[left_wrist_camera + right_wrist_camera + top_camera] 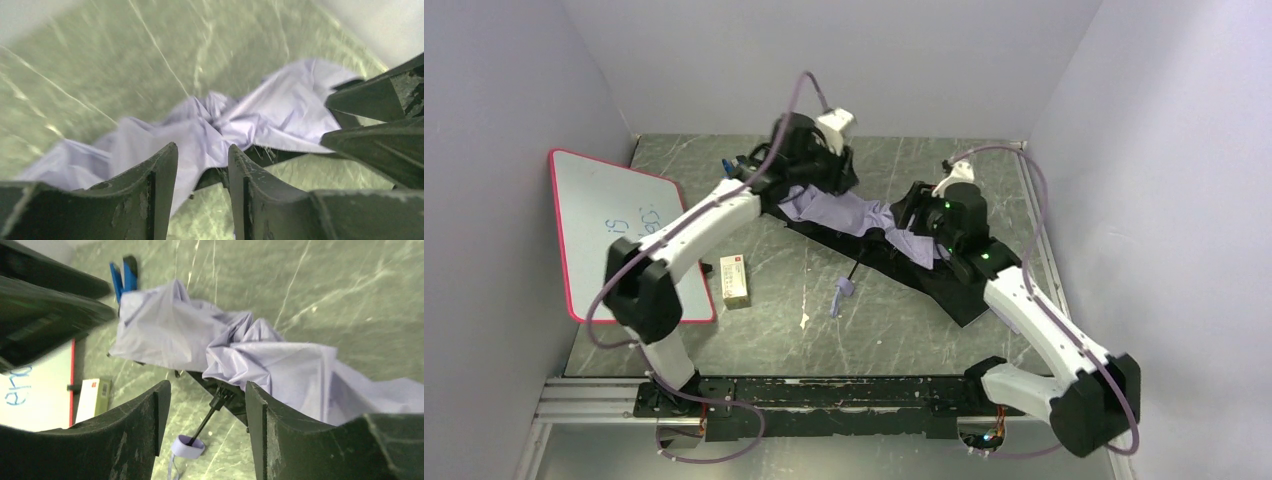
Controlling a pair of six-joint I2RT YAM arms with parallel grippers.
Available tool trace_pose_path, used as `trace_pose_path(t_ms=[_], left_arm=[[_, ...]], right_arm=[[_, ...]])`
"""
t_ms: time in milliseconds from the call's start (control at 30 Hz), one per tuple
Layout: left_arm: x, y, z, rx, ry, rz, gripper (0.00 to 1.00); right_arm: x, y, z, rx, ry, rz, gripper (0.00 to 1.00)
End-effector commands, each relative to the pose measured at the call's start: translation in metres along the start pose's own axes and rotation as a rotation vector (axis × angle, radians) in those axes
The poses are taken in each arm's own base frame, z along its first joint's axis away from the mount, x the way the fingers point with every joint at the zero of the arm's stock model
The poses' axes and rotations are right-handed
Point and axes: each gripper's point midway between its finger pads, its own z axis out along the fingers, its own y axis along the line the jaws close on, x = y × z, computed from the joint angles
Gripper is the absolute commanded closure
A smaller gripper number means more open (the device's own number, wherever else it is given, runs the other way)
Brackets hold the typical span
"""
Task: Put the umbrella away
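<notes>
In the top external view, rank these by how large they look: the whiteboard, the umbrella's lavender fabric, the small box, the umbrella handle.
1. whiteboard
2. umbrella's lavender fabric, only partly in view
3. small box
4. umbrella handle, a little smaller than the box

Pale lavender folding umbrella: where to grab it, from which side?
Grip the thin black shaft beside the small lavender handle, from above, jaws across it. It sticks out bare and straight; the umbrella's crumpled fabric is loose and would likely slip.
</notes>
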Motion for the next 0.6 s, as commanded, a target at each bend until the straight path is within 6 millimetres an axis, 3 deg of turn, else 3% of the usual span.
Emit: trace_pose_path(t_ms=[0,133,333,467,567], left_arm=[[-0.053,0.031,-0.052,-0.073,-0.133,0.031,0.52],[-0.046,0.090,-0.069,-0.193,-0.130,-0.052,0.54],[-0.008,0.175,-0.071,-0.409,-0.033,-0.152,0.63],[0.017,0.202,-0.060,-0.444,0.019,-0.188,0.74],[0.031,0.216,-0.054,-0.475,0.042,-0.202,0.80]], right_arm=[[-0.031,-0.025,-0.034,0.151,-0.084,-0.064,0.39],[-0.054,-0.054,-0.052,0.320,-0.164,-0.071,0.37],[-0.050,-0.137,-0.045,0.637,-0.108,0.019,0.38],[-0.030,-0.191,-0.030,0.763,-0.046,0.154,0.44],[-0.012,-0.231,-0.021,0.834,0.005,0.268,0.54]])
